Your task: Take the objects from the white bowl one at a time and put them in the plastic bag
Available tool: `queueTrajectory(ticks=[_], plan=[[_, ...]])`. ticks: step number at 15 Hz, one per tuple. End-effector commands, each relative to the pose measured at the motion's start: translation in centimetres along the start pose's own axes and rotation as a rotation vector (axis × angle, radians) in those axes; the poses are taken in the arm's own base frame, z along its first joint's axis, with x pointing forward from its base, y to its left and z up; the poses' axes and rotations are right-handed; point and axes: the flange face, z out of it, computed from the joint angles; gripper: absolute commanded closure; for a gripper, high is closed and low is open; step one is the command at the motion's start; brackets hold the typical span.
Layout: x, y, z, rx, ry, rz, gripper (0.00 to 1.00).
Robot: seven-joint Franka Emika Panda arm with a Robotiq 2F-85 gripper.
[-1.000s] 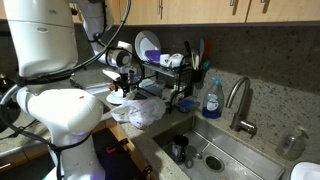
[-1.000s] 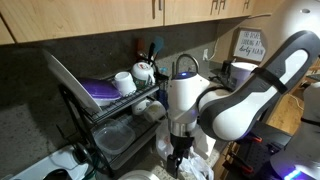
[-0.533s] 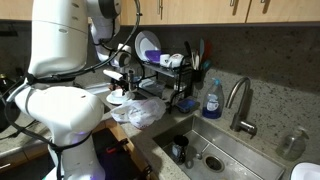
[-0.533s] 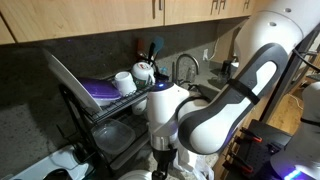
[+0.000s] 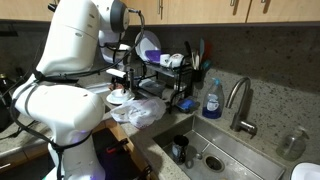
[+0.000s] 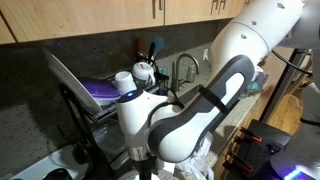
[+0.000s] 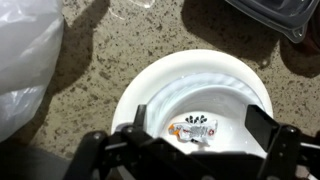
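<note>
In the wrist view the white bowl (image 7: 190, 80) fills the middle, with a small printed packet (image 7: 192, 128) lying in its bottom. My gripper (image 7: 199, 120) hangs open right above the bowl, one finger (image 7: 135, 122) over the left side and the other over the right, the packet between them and untouched. The plastic bag (image 7: 25, 50) lies crumpled at the left edge, apart from the bowl. In an exterior view the gripper (image 5: 121, 82) sits just over the bowl (image 5: 117, 99), and the bag (image 5: 141, 111) lies next to it toward the sink.
A black dish rack (image 5: 165, 75) with plates and cups stands behind the bowl, and a black tray corner (image 7: 285, 15) shows close by. A blue soap bottle (image 5: 211, 100), the faucet (image 5: 238, 102) and the sink (image 5: 205, 150) lie further along. The counter is speckled stone.
The arm's upper links have swung round and the gripper has shifted slightly over the bowl. The jaws stayed open; the bowl and bag have not moved.
</note>
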Motion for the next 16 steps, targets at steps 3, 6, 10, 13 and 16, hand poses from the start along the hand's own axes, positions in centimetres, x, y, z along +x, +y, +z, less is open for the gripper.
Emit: queueTrajectory(ticks=[3,6,10,13,16], plan=[[3.3,-0.7,0.3,-0.021,-0.063,-0.098,0.00],[4.5,-0.9,0.5,-0.041,-0.083,-0.172,0.00],[5.7,-1.5,1.2,-0.030,-0.115,-0.273,0.00],[6.3,-1.9,1.8,-0.019,-0.133,-0.344,0.00],[6.9,-2.2,2.4,0.001,-0.149,-0.433,0.00]])
